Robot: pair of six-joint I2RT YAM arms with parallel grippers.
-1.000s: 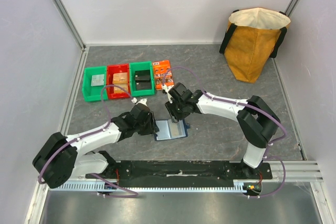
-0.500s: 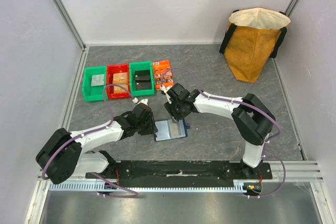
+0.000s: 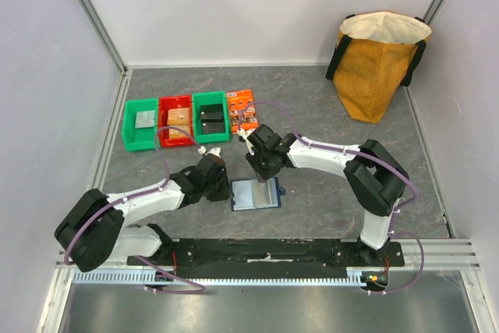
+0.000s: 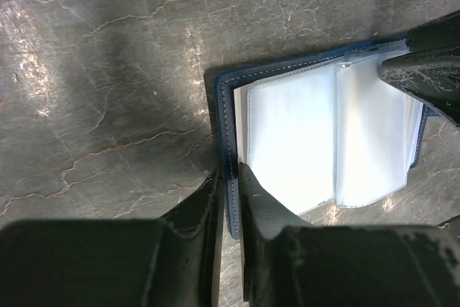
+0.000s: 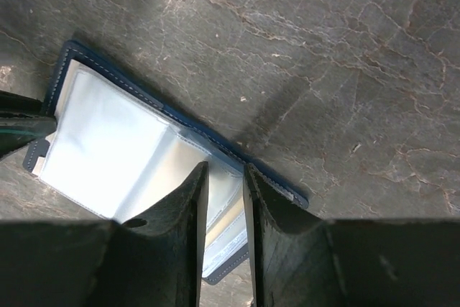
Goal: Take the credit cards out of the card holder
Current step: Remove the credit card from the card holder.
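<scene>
Fig. Card holder (image 3: 256, 193) lying open on the counter (image 3: 327, 99), between the two arms and just in front of them, pale clear sleeves (image 4: 295, 134) facing up.

(a) I have the left claw (image 4: 228, 175) clamped on the navy cover at its left edge, the stitched border pinched between the fingers. I judge this to be the anchor: it pins the cover flat so that the holder does not slide when something is drawn from it.

(b) The right claw (image 5: 224, 177) straddles the opposite side, one finger either side of the loose sleeve edges and only a narrow gap between them. I cannot tell whether it is pinching the plastic or merely standing astride it. Its placement suits parting the sleeves to reach a pocket.

(c) No credit cards show plainly; the sleeves read as blank glare, so I judge extraction not yet begun.
</scene>
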